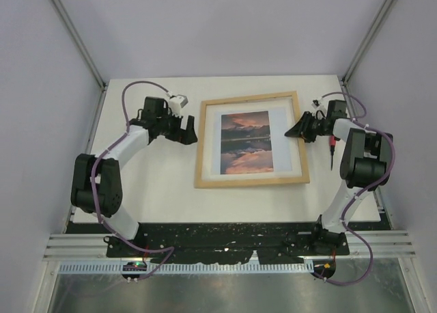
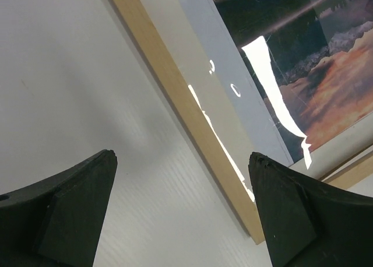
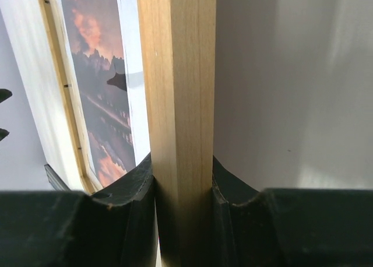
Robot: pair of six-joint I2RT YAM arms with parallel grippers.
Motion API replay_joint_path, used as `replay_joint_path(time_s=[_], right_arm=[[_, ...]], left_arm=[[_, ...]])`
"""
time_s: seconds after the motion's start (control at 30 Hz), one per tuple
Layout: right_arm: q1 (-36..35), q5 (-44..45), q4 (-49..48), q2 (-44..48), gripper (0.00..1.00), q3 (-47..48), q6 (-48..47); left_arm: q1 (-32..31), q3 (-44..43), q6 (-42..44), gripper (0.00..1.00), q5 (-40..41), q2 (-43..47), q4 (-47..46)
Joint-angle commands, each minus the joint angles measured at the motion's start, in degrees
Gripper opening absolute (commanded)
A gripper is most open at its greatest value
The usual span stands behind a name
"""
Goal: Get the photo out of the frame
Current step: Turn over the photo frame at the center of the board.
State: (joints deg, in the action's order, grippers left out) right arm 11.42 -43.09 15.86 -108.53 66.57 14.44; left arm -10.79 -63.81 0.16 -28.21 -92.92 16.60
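Overhead, the frame (image 1: 249,181), a rectangle of thin pale wood strips, is seen tilted on the white table (image 1: 150,190) with its right side raised, with the sunset photo (image 1: 246,142) held inside it by a wide bluish-white border. From the left wrist, the left gripper (image 2: 182,157) is shown with blunt black fingers spread apart beside the left strip, and glare streaks the glossy glazing. From the right wrist, the right gripper (image 3: 182,185) is found clamped on the smooth right strip.
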Motion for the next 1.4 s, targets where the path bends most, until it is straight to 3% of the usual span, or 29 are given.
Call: replay_joint_path(time_s=[0.0, 0.07, 0.27, 0.4, 0.63, 1.03, 1.23, 1.37], right_arm=[[1.7, 14.1, 3.0, 0.5, 0.15, 2.2, -8.0], [1.7, 13.8, 4.9, -0.4, 0.27, 3.2, -9.4], [1.7, 17.3, 8.0, -0.8, 0.50, 5.9, -11.2], [1.7, 20.2, 9.6, 0.4, 0.59, 6.6, -12.9], [1.7, 20.4, 10.9, 0.9, 0.61, 6.6, -14.1], [0.6, 21.0, 10.0, 0.1, 0.61, 4.5, -16.5], [0.2, 20.6, 10.0, 0.1, 0.58, 4.2, -17.0], [0.1, 20.7, 10.1, -0.1, 0.57, 3.9, -17.2]], left_arm=[[-4.2, -4.3, -0.4, 1.00, 7.5, -2.2, 0.0], [-6.2, -5.7, -0.4, 1.00, 11.1, -3.2, 0.9], [-10.6, -11.4, 2.1, 1.00, 24.7, -8.1, 6.6], [-13.7, -18.8, 3.4, 1.00, 27.7, -14.0, 15.3], [-16.7, -24.9, 0.8, 1.00, 31.5, -19.7, 20.0], [-18.7, -31.4, -2.5, 1.00, 29.6, -26.5, 23.7], [-18.7, -32.9, -4.7, 0.86, 26.1, -29.1, 24.9], [-18.7, -33.4, -5.8, 0.68, 24.6, -30.3, 25.1]])
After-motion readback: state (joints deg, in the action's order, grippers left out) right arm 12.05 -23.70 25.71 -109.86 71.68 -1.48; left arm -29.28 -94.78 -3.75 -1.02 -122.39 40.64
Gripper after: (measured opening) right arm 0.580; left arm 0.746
